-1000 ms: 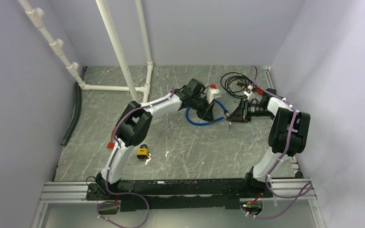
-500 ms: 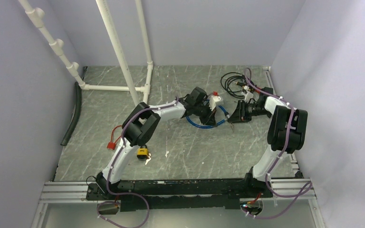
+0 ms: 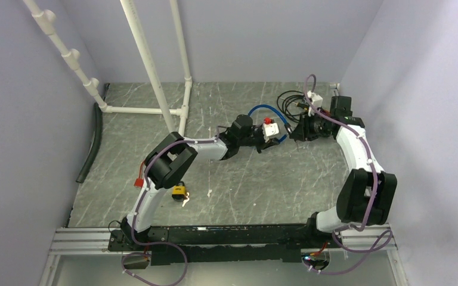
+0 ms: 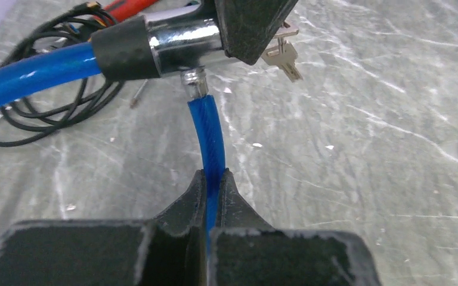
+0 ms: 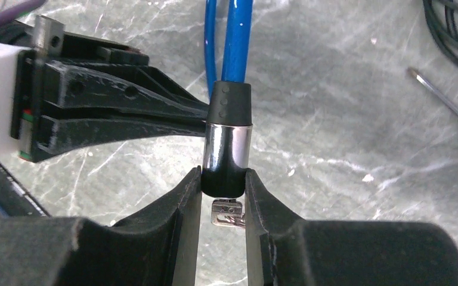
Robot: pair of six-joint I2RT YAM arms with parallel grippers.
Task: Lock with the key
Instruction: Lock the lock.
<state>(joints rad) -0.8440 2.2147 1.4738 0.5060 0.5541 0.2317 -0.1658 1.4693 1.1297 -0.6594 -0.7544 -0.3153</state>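
– The left tool point(image 4: 213, 179) is clamped on the blue cable point(image 4: 207, 128) just below its metal pin point(image 4: 195, 83). The right tool point(image 5: 223, 185) grips the lock barrel point(image 5: 228, 146), which is held above the worktop point(image 4: 364, 149).

– What could go wrong?

– The pin meets the barrel's side, but how deep it sits is unclear. If the thin cable slides or the barrel twists in the fingers, the pin may pop out. The keys point(image 4: 281, 55) dangle at the barrel's end, and neither tool is free to turn them.

– And compared with a second ago?

– Both tools have carried the lock toward the far edge. The right arm has stretched out, and the cable loop now arches behind the tools.
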